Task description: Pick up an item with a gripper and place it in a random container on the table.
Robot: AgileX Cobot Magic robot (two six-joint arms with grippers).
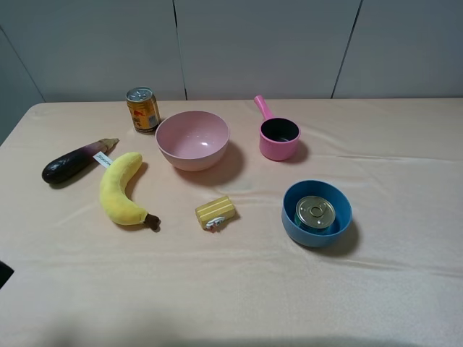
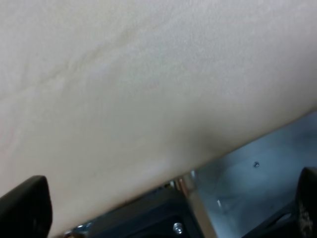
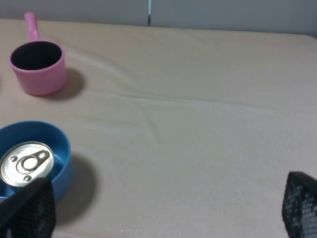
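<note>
Both grippers, left (image 2: 163, 218) and right (image 3: 168, 213), stand released and empty, the tin can (image 1: 315, 212) sits in the blue bowl (image 1: 317, 233), so watch that your right fingers don't clip its rim.

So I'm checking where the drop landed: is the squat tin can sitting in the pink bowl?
No, the tin can sits inside the blue bowl, while the pink bowl holds nothing.

Both grippers have their jaws spread wide and empty: the left gripper (image 2: 168, 208) and the right gripper (image 3: 168, 210).
</note>
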